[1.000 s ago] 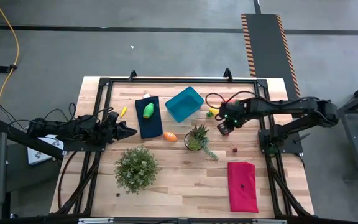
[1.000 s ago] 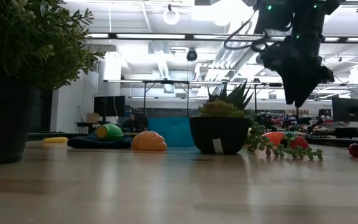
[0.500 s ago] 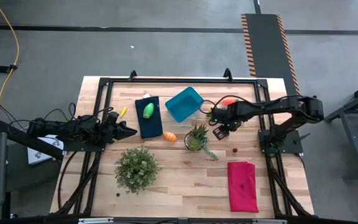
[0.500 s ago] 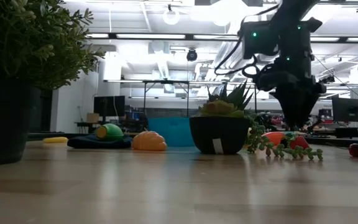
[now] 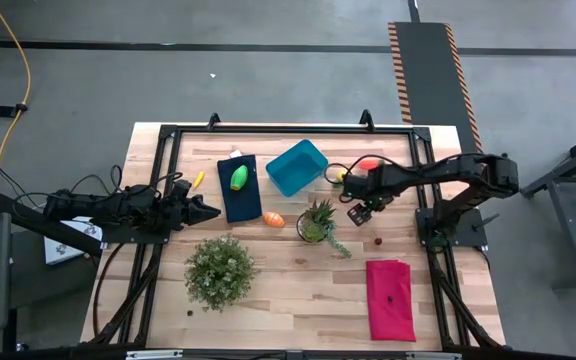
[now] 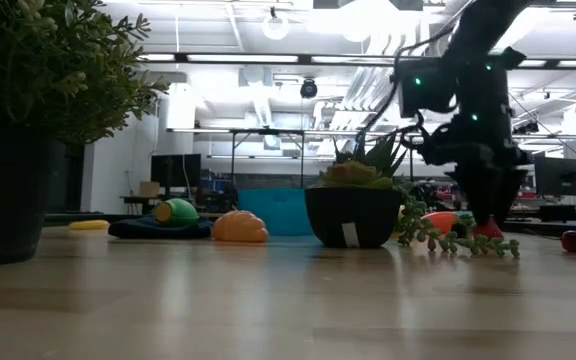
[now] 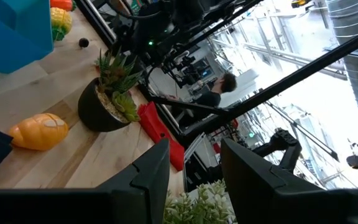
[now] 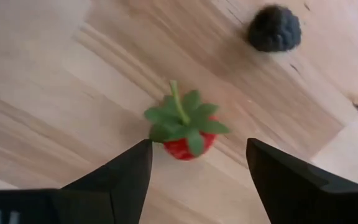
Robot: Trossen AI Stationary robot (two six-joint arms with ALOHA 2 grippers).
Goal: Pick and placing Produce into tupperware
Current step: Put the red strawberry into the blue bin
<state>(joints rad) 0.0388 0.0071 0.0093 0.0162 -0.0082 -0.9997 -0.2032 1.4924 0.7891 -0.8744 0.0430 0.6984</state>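
While my right gripper (image 8: 194,168) hangs low over the pale wooden table (image 5: 288,290), its fingers spread wide with nothing between them, a small red strawberry (image 8: 184,127) with a green leafy cap lies on the planks right under the gap, and a dark round berry (image 8: 275,29) sits a little farther off. My left gripper (image 5: 211,211) waits at the table's left side, its fingers (image 7: 148,177) parted and empty. Across the boards, the blue tupperware (image 5: 296,166) stands near the far edge; a green oval (image 5: 239,177) rests on a dark blue cloth (image 5: 238,200) beside it, and an orange oval (image 5: 274,219) lies just off the cloth's corner. A spiky potted plant (image 5: 316,221) stands between the tub and my right gripper, a bushy plant (image 5: 220,270) nearer the front, a red cloth (image 5: 391,298) to the right. Beyond the table, ceiling lights, ducts and desks fill a big workshop, and a person (image 7: 218,92) sits far back.
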